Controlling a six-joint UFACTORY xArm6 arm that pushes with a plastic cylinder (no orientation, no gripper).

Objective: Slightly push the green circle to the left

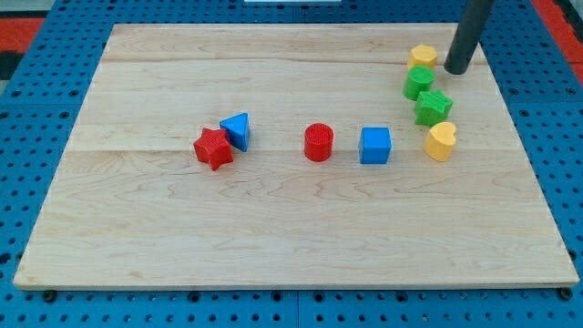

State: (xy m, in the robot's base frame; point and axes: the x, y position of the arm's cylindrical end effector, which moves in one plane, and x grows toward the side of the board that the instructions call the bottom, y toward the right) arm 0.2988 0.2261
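- Single camera view, set above the near edge of the wooden board [291, 228], facing downward and forward at an angle.
- Moderate range: whole board framed, blue pegboard [36, 109] margin visible around it.

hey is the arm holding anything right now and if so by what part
Nothing is held. My tip is a bare rod end resting on the board, to the view's right of the yellow block and up-right of the green circle.

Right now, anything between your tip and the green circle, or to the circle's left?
No. My tip sits just to the upper right of the green circle, gap bare. The yellow block touches the circle from above; the green star from below. Leftward the board shows nothing close.
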